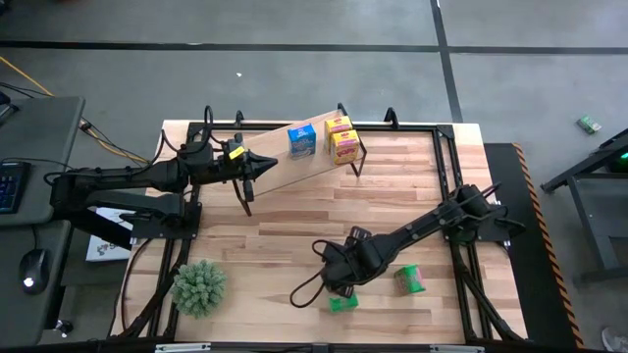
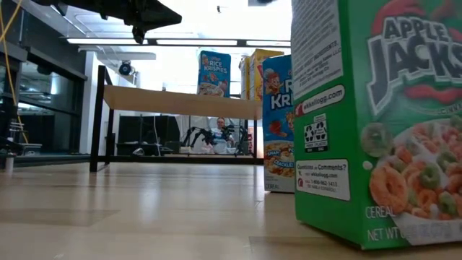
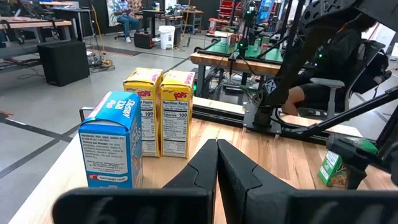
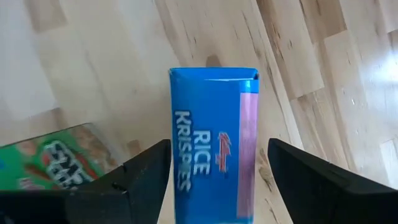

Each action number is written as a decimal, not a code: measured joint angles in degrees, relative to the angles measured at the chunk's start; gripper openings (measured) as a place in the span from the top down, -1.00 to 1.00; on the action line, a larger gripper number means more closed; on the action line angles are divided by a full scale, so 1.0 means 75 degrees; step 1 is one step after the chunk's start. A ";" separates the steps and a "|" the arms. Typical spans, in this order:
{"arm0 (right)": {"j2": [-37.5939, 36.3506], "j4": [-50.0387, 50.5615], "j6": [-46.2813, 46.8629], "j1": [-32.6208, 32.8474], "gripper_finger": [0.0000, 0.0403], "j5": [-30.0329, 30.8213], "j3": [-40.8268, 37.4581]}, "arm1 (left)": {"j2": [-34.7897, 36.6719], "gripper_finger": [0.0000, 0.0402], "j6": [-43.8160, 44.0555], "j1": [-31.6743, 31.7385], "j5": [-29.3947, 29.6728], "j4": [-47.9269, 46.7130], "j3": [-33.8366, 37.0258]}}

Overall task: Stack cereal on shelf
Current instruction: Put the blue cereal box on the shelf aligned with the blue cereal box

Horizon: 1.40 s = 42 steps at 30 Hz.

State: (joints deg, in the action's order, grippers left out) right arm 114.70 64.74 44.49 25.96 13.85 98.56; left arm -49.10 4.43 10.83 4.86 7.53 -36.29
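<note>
The shelf [image 1: 280,169] is a level light-wood plank at the far left of the table. One blue carton [image 1: 302,140] and two yellow cartons [image 1: 341,136] stand on it. My left gripper [image 1: 249,169] hovers shut over the plank's left end and holds nothing. My right gripper [image 4: 219,143] is open near the table's near edge, slanting down. Another blue Rice Krispies carton [image 4: 214,155] stands upright on the table between its fingers; in the high view the gripper [image 1: 339,279] hides it. Two green cartons [image 1: 343,303] [image 1: 409,280] lie close by. My right gripper has a finger on each side of the blue carton's upper part [image 4: 214,93], coming from above at a slant. A gap shows beside one finger [image 4: 298,168]. The other finger [image 4: 146,168] lines up with the carton's edge, and I cannot tell whether it touches.
A round spiky green plant [image 1: 199,286] sits at the near left corner. The table's black frame [image 1: 412,126] runs along the far edge. The plank's left half is bare. One green Apple Jacks carton [image 2: 382,123] stands right in front of the low camera.
</note>
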 joint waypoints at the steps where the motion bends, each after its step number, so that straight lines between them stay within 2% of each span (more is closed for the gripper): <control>1: 0.0072 0.0002 -0.0072 -0.0017 -0.30 -0.0016 0.0000 | 0.0000 0.98 0.0003 0.0003 0.0000 -0.0008 -0.0003; 16: 0.0477 -0.0124 -0.0612 -0.0217 -0.26 -0.0098 0.0000 | 0.0000 0.98 -0.0003 0.0001 -0.0017 -0.0009 -0.0001; 28: 0.0293 0.0019 -0.1469 -0.0217 0.21 -0.0387 0.0098 | 0.0212 0.98 -0.0297 0.0000 -0.0029 -0.0162 -0.0002; 32: 0.0257 0.0278 -0.2150 -0.0224 0.30 -0.0360 0.0660 | 0.0735 0.98 -0.0341 0.0001 -0.0034 -0.0535 -0.0002; 36: 0.0255 0.0519 -0.3077 -0.0314 0.31 0.0078 0.1712 | 0.1373 0.98 -0.0246 0.0002 -0.0035 -0.1012 -0.0001; 39: 0.0255 0.0618 -0.4297 -0.0442 0.31 0.0753 0.2774 | 0.1752 0.98 -0.0198 0.0003 -0.0035 -0.1326 0.0000; 42: 0.0248 0.0556 -0.6122 -0.0576 0.31 0.1883 0.3796 | 0.1939 0.98 -0.0195 0.0002 -0.0035 -0.1446 -0.0002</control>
State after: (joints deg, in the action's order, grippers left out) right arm 116.56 68.91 -1.43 21.64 27.98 127.03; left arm -34.56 2.96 10.85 4.60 -3.31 -36.31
